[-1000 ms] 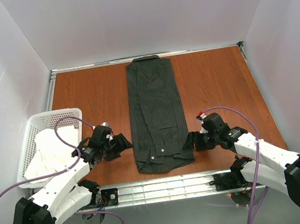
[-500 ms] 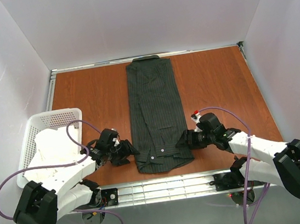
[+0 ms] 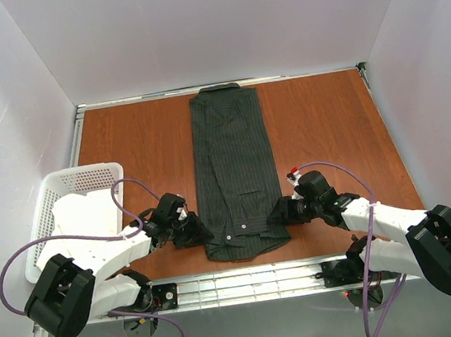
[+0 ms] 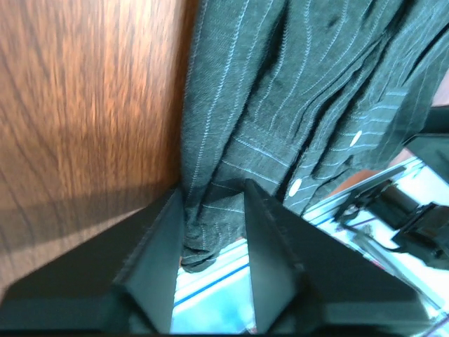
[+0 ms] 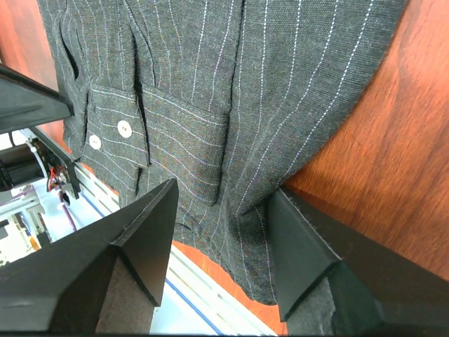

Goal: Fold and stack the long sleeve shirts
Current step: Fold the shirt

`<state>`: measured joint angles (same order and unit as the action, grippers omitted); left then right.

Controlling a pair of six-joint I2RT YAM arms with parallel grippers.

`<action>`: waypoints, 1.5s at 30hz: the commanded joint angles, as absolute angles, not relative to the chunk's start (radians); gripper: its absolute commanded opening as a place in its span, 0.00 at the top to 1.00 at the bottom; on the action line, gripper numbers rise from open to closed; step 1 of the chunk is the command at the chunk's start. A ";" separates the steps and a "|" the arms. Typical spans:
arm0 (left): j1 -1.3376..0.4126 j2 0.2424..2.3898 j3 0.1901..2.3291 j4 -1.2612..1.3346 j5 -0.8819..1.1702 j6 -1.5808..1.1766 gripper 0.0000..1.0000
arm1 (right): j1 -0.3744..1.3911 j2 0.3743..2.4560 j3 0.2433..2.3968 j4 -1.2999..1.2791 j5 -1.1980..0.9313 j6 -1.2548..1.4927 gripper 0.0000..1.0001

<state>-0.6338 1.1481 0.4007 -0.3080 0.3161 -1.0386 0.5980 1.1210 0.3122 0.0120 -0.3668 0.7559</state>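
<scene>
1. You are at the grasp before the crosswise fold, as I judge it. The shirt lies as a long narrow strip down the middle of the table, collar at the far edge and hem at the near edge.
2. Your left gripper sits at the near left corner. In its wrist view the edge fabric bunches between the fingers and fills the gap, but you cannot tell whether it is pinched firmly.
3. Your right gripper is at the near right corner. Its jaws stand apart, straddling the hem, with the cloth lying flat between them and nothing clamped.
4. Next you probably need both pinches to catch every layer, then a level lift carrying the hem toward the collar, both sides together.
5. The cloth is a thin, dark charcoal weave with fine pale pinstripes. It is limp and creased, so it should sag between the grips. A cuff with white buttons rests on top near the hem. The table is smooth reddish wood grain.
</scene>
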 commanded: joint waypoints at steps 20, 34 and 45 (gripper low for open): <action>-0.658 1.083 0.397 -0.350 0.314 -1.042 0.93 | 0.609 1.190 0.284 -0.041 -0.397 0.715 0.59; -0.660 1.071 0.405 -0.367 0.310 -1.049 0.95 | 0.611 1.077 0.278 -0.305 -0.248 0.686 0.42; -0.664 1.072 0.411 -0.367 0.311 -1.051 0.96 | 0.704 1.255 0.322 -0.160 -0.312 0.745 0.49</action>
